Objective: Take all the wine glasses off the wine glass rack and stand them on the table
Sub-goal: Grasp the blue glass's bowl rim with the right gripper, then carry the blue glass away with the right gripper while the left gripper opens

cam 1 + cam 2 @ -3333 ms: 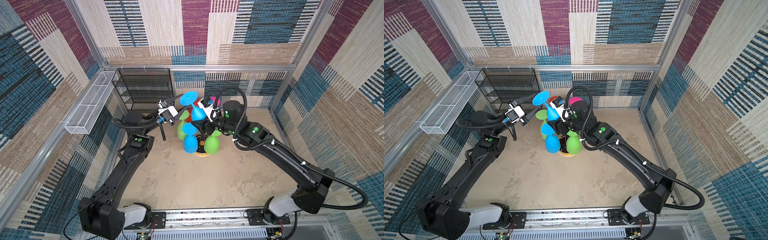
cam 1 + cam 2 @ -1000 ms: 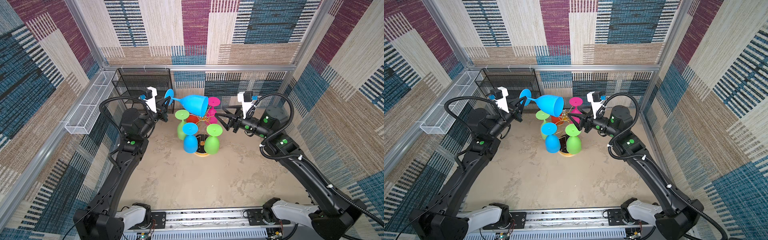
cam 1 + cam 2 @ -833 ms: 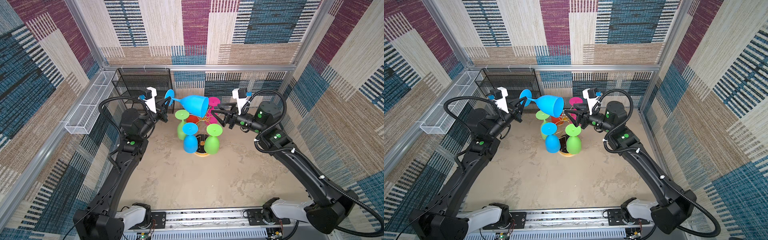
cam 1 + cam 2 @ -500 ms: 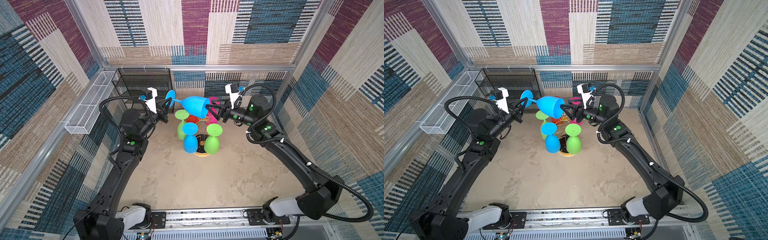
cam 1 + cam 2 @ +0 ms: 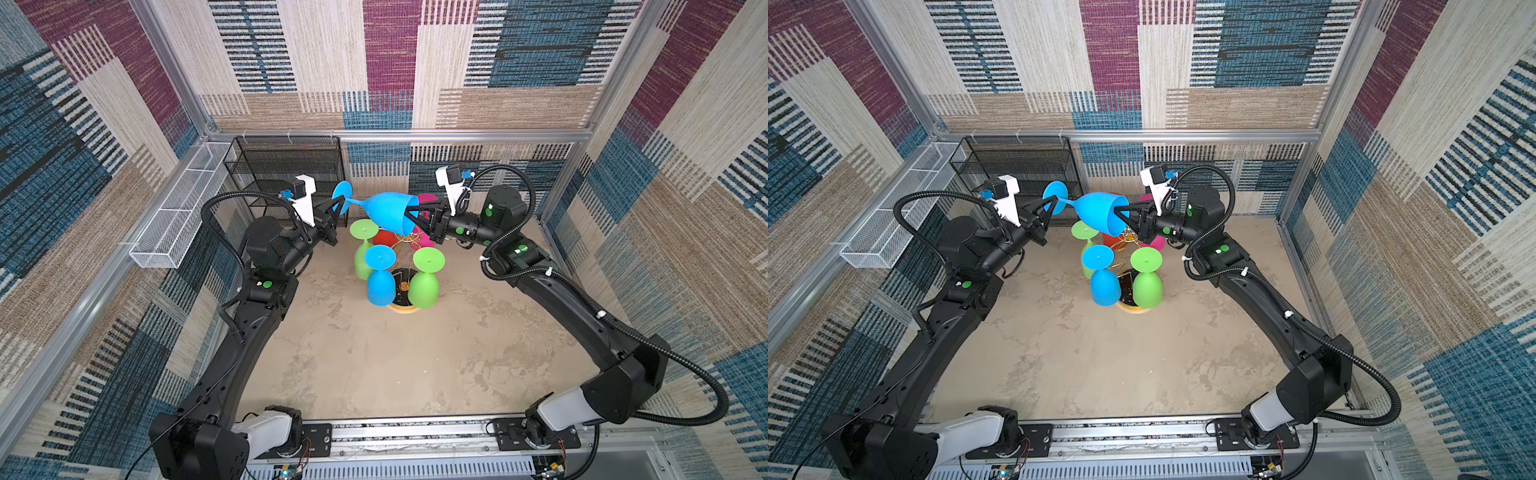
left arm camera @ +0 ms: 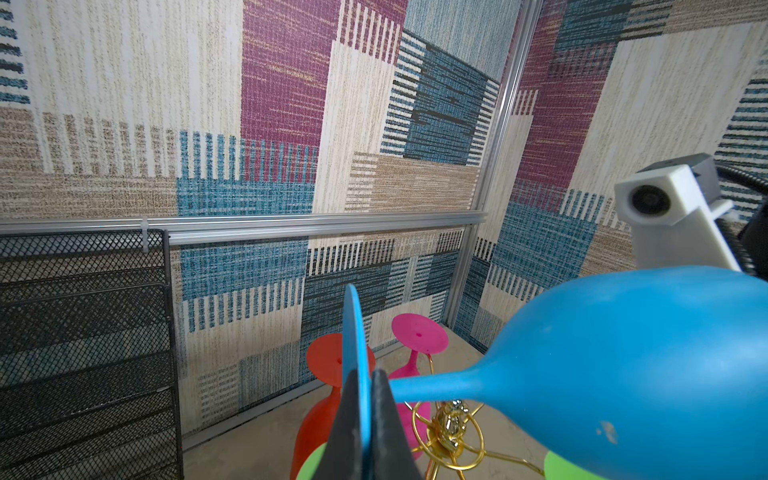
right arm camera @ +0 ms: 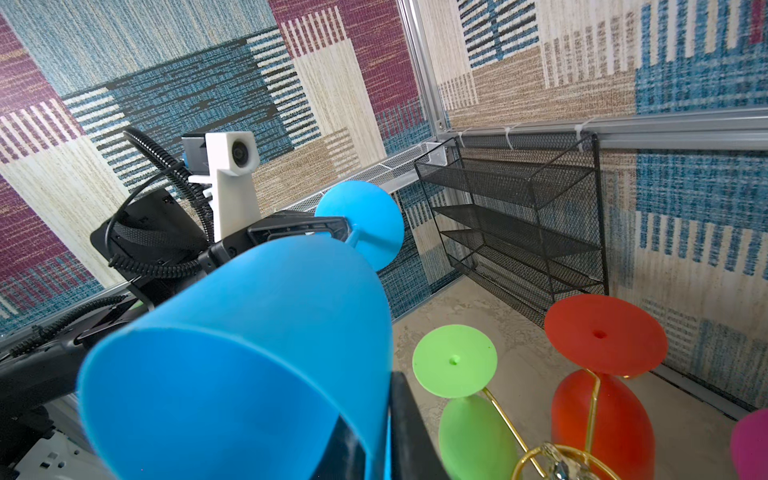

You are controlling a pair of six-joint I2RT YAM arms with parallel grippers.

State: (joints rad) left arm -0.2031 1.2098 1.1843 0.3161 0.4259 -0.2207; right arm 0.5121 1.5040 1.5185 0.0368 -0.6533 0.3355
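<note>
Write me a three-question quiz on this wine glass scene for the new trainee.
1. True or false: the blue wine glass up in the air stands upright.
2. The fingers of the left gripper clamp which part of it? A) the foot disc B) the bowl rim C) the middle of the stem
3. How many glasses hang on the wine glass rack?
Key: 1 false, it lies sideways above the rack. 2 A; the right gripper pinches the bowl rim. 3 five.
</note>
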